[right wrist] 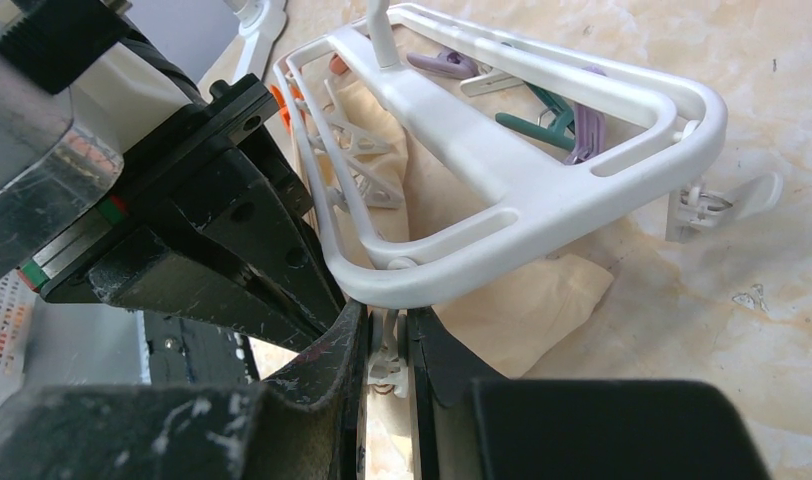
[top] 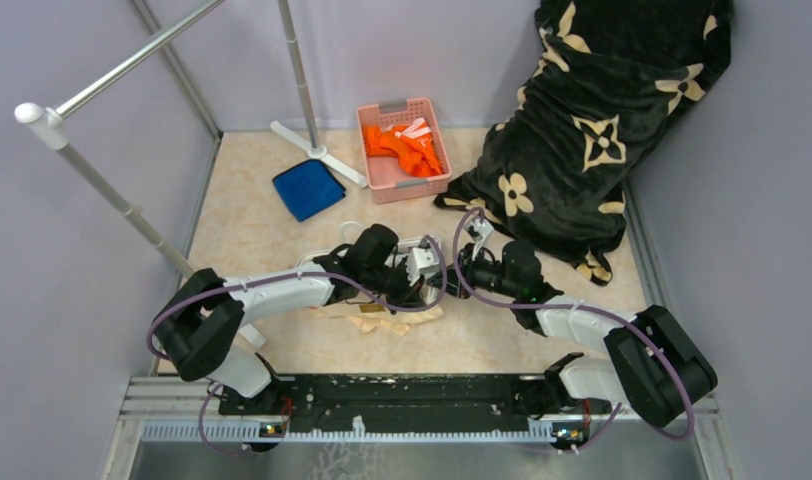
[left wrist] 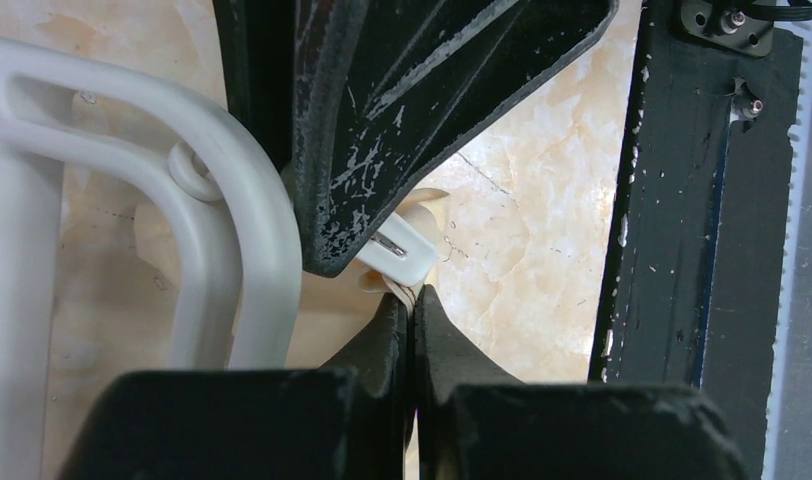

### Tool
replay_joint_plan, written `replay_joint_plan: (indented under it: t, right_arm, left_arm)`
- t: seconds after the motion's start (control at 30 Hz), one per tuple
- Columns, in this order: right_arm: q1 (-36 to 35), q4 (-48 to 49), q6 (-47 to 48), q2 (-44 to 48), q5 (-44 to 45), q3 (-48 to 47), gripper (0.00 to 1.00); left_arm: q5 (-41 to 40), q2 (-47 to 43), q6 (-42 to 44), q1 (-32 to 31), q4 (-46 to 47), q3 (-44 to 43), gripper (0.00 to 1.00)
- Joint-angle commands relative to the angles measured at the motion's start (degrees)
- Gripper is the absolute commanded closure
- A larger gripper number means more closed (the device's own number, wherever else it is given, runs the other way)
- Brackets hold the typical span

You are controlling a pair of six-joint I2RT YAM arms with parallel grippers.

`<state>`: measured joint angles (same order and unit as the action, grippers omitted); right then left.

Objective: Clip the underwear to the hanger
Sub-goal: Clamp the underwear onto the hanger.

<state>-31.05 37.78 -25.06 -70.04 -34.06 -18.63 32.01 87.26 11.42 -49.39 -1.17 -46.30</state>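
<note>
The white hanger [right wrist: 522,170] is held up off the table over the pale peach underwear [right wrist: 522,300]. My right gripper [right wrist: 387,345] is shut on a small white clip [right wrist: 387,368] that hangs from the hanger's near corner. My left gripper [left wrist: 412,300] is shut on a thin edge of the underwear [left wrist: 410,292], right at the tip of that white clip [left wrist: 400,248]. In the top view the two grippers, left [top: 410,288] and right [top: 444,272], meet tip to tip at the hanger [top: 412,243], with the underwear [top: 382,320] spread beneath.
A pink basket [top: 374,150] of orange clothes and a blue folded cloth [top: 308,188] lie at the back. A black floral blanket [top: 592,130] fills the back right. The grey rack pole [top: 112,75] crosses the left. Purple and green clips [right wrist: 542,120] hang on the hanger.
</note>
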Motion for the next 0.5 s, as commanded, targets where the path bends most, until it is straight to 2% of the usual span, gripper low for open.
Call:
replay_joint_plan:
  t: [0.0, 0.47]
  right_arm:
    - [-1.56, 5.73, 0.71, 0.07, -3.76, -0.81, 0.88]
    - [-2.09, 5.54, 1.53, -0.61, -5.94, -0.23, 0.86]
  left_arm:
    - [2.01, -2.1, 0.39, -0.36, 5.21, -1.02, 1.0]
    - [-1.61, -2.16, -0.75, -0.29, 6.21, -0.98, 1.0]
